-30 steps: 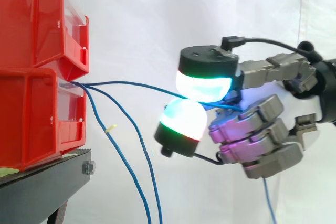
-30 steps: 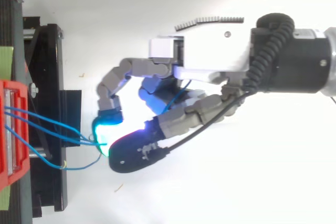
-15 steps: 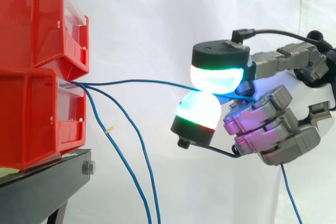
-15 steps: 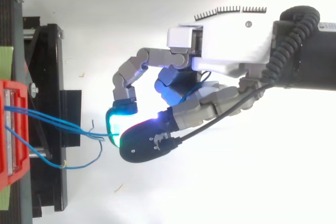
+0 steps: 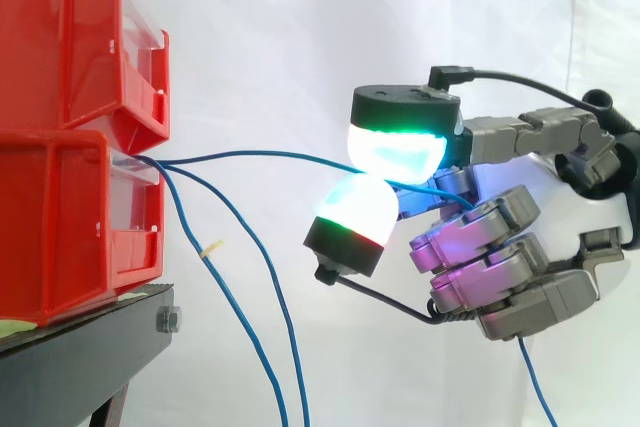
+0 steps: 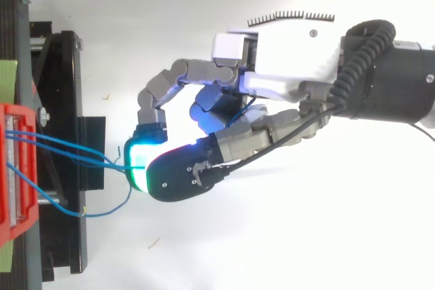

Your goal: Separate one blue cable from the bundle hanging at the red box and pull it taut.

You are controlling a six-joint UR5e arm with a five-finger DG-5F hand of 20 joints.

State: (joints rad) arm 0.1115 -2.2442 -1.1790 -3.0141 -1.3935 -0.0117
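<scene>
Several thin blue cables come out of the lower red bin at the left of the side view. One blue cable runs almost level from the bin to my hand, where two glowing fingertips pinch it. Past the pinch it drops below the hand. The other blue cables hang loose in curves beside the bin. From above, the held cable stretches from the red bin to the pads.
An upper red bin is stacked on the lower one, both on a black stand. A small yellow tag sits on one hanging cable. A white curtain is behind.
The hand drew right, away from the bins, then came back left a little and tilted. It kept its pinch on the cable, which now sags slightly.
</scene>
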